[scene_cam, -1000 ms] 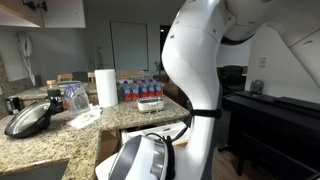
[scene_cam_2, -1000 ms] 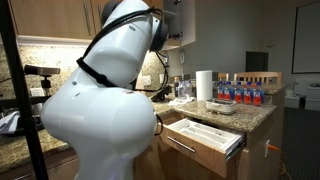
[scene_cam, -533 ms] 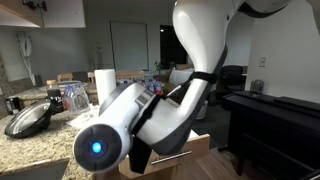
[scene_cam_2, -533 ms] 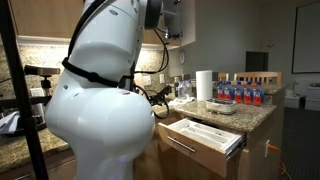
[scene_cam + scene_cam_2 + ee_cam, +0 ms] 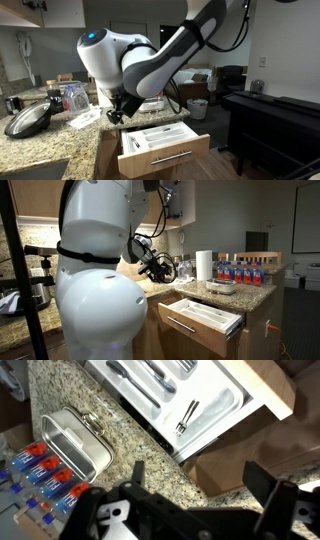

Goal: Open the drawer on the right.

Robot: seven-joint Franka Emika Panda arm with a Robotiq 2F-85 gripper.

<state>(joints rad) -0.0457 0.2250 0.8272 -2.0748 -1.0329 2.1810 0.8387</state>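
Plainly, drawer (image 5: 165, 158) open (tin (image 5: 75, 445), perhaps, beside).

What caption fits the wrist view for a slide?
Open gripper clear of the pulled-out drawer, white cutlery tray exposed, metal tin on the counter.

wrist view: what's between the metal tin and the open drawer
Only bare granite countertop separates the metal tin from the drawer, seen in the wrist view.

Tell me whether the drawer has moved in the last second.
No. The drawer sits pulled out just as far below the granite countertop as before.
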